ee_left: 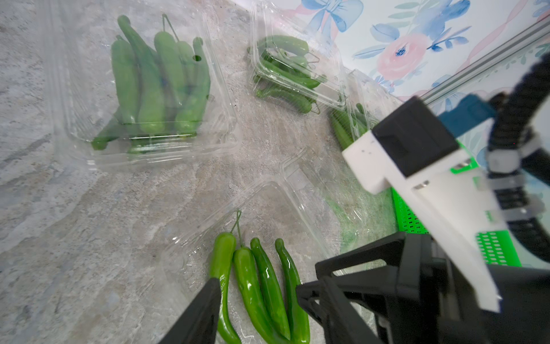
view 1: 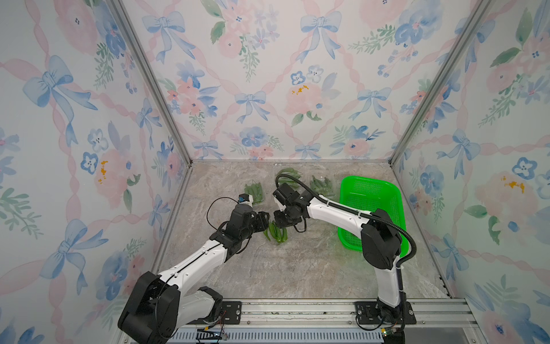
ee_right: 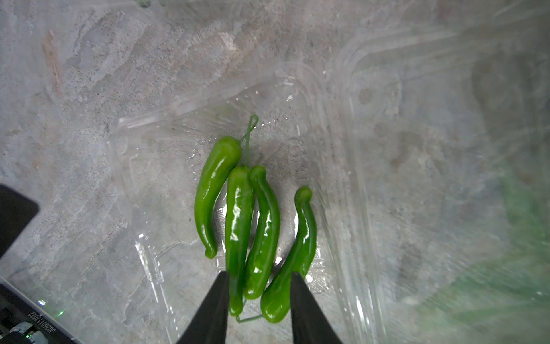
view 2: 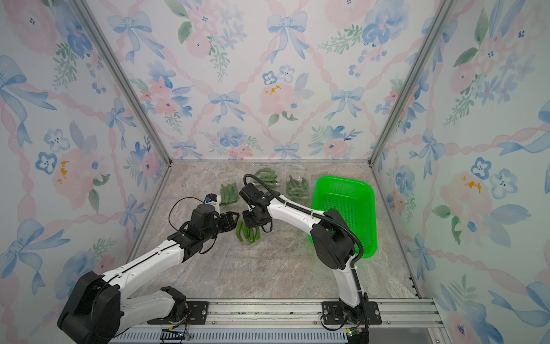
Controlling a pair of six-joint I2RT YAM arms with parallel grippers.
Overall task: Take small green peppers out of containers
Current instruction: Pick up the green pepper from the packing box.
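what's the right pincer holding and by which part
Cannot tell: right pincer straddles the ends of three small green peppers in a clear container, grip unconfirmed.

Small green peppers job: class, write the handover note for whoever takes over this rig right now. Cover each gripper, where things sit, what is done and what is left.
Left gripper: open, low over the front container, gripping nothing that shows.
Right gripper: jaws apart, straddling the ends of three of the four peppers lying in that opened container; nothing lifted.
Back containers: three, all holding peppers.
Green basket: no peppers seen inside.
Done: no pepper is out yet.
Left: empty all four containers.
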